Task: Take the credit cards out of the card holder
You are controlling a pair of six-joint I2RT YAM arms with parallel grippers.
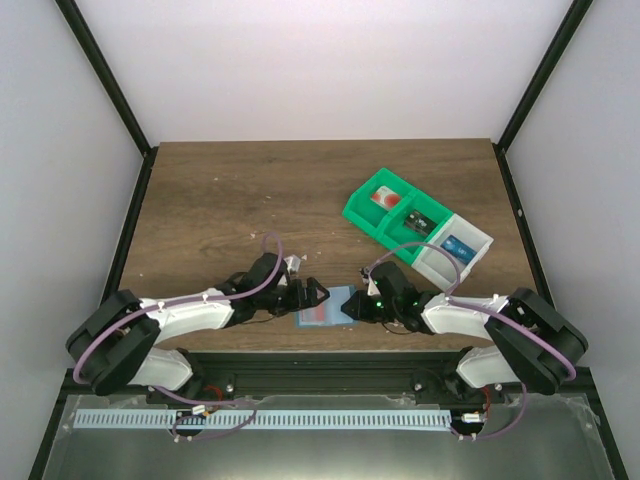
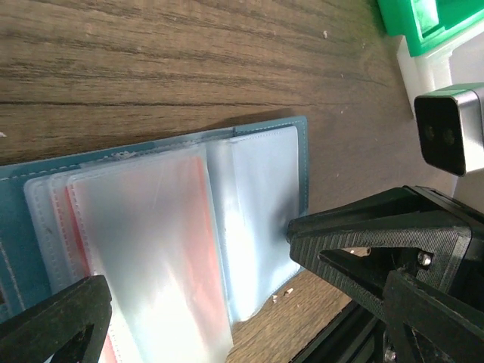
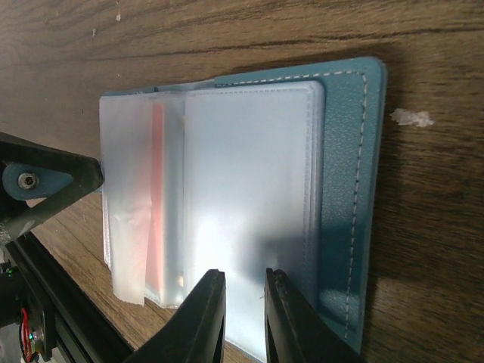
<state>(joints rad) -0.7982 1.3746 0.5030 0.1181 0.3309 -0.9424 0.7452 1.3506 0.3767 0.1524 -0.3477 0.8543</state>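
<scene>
One open teal card holder (image 3: 349, 189)

I find nothing I can read here. From my wrists, the card holder (image 3: 346, 204) is plain stitched teal with no stamp or brand. Its frosted sleeves (image 3: 249, 181) blur the red card (image 3: 156, 189) inside to a smear of colour, so no letters or numbers come through. From above, the cards (image 1: 381, 198) lying in the bins (image 1: 358, 213) are too small for me to make out any print, and the bins carry no label that I can make out.
</scene>
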